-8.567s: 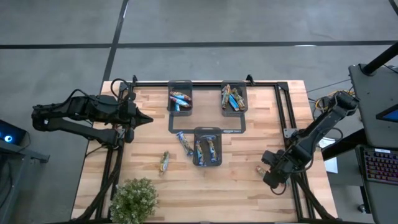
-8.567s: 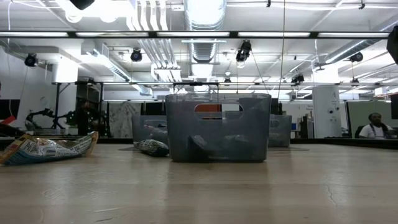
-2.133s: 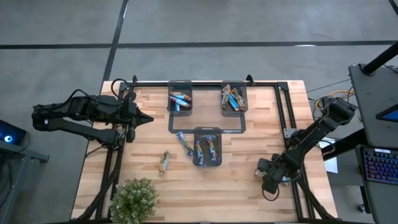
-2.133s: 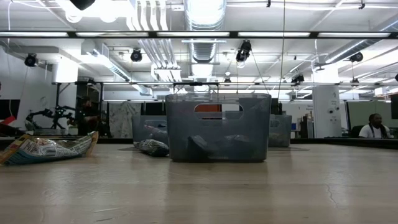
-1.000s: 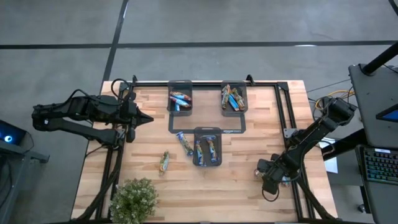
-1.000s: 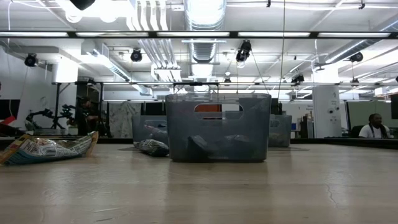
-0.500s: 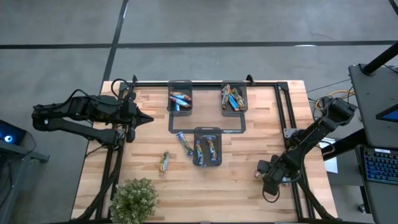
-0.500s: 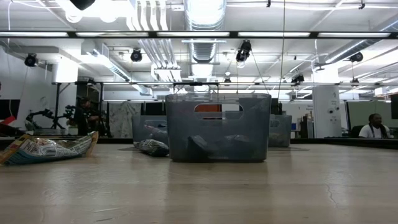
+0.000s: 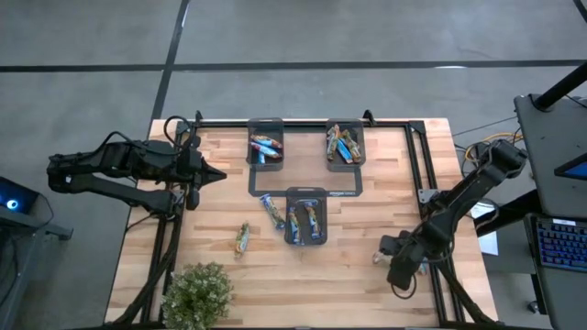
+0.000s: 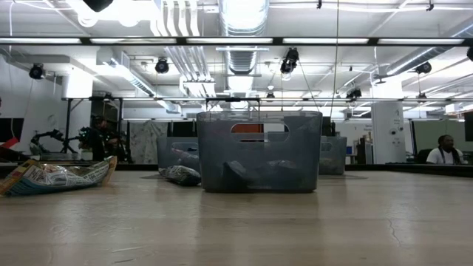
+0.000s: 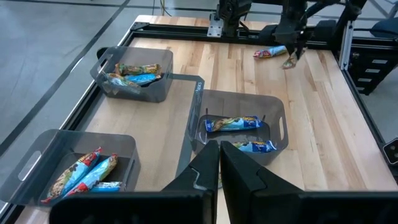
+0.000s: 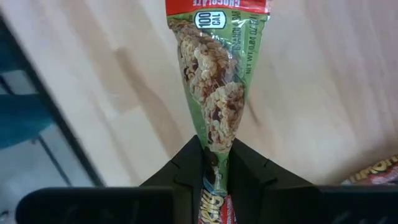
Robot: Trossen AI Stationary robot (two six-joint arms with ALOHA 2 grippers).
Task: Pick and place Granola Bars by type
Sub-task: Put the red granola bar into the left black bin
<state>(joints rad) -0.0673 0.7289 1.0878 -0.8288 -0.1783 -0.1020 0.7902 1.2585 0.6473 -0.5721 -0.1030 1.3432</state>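
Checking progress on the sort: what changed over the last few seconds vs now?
The right gripper moved toward the table's front edge at the right side and is now shut on a green-wrapped granola bar. The left gripper stayed parked and shut at the table's left edge. The three trays and the two loose bars did not move.

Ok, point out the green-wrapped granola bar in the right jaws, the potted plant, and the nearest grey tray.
Green-wrapped granola bar (image 12: 214, 93), right wrist view, middle of wrapper.
Leafy green potted plant (image 9: 196, 293), high view, centre of foliage.
Nearest dark grey plastic tray (image 10: 259, 125), low view, front wall.
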